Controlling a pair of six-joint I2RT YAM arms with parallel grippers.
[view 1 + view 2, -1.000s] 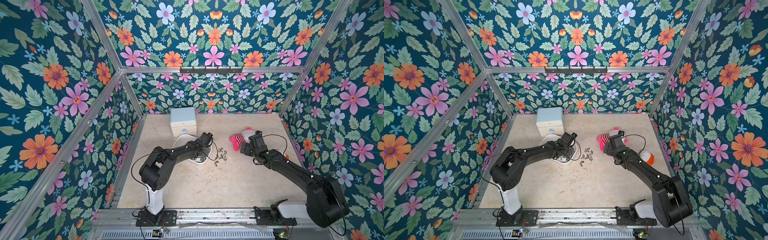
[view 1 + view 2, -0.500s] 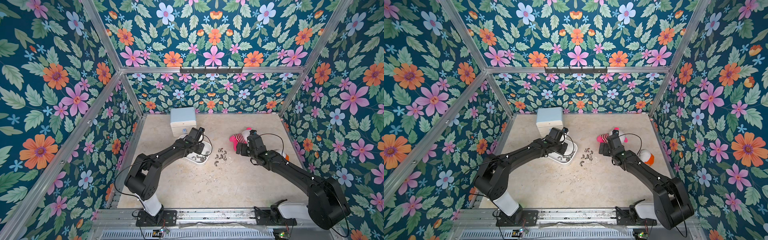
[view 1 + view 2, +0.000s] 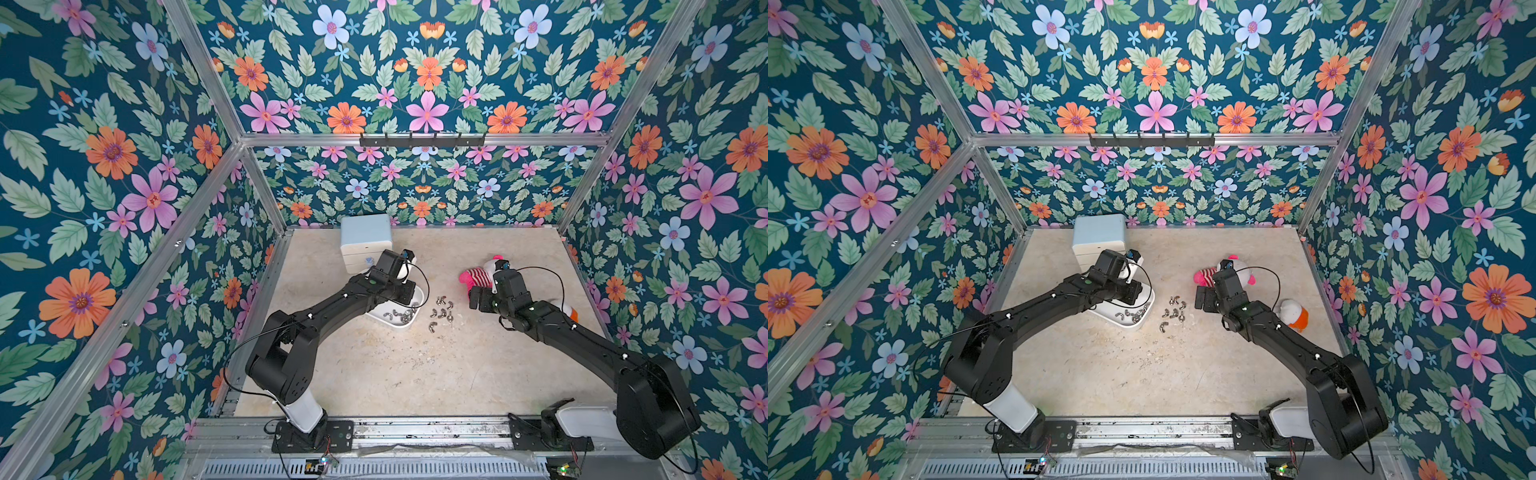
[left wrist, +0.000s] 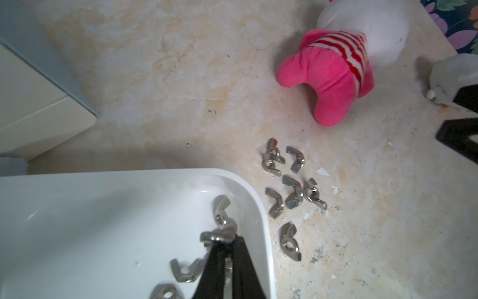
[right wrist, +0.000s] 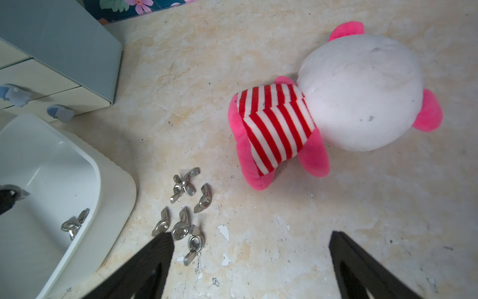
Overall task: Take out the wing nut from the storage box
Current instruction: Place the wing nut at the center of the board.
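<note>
In both top views loose nuts (image 3: 443, 311) lie beside the storage box (image 3: 419, 297); the left wrist view shows the left gripper (image 4: 227, 242) closed on one wing nut (image 4: 217, 236) over the box, not yet carried out; the right wrist view shows the right gripper (image 5: 249, 240) wide and empty.

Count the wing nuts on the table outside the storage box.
7 wing nuts beside the storage box: two overlapping, four close by, one apart. None seem hidden.

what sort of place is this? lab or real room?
Likely a lab robot cell, not a real room: floral panels on an aluminium frame, left arm and right arm bolted to a front rail, props like the storage box and plush toy.
</note>
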